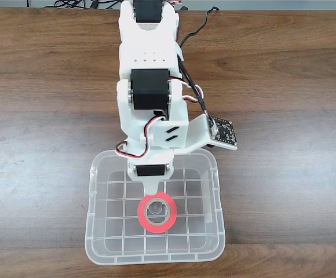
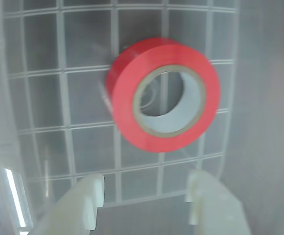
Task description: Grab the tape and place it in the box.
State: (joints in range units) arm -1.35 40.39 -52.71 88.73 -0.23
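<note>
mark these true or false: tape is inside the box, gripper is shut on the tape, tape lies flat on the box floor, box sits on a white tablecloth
1. The tape is inside the box. True.
2. The gripper is shut on the tape. False: in the wrist view its fingers stand apart, and the tape lies clear of them.
3. The tape lies flat on the box's gridded floor. True.
4. The box sits on a white tablecloth. False: it sits on a bare brown wooden table.

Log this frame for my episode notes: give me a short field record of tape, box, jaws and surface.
tape: red roll, lying flat on the box floor, core up
box: clear bin, grid floor, on the table
gripper: jaws open, apart from the tape, just above it inside the box
table: brown wood
task state: tape looks released in the box
</note>
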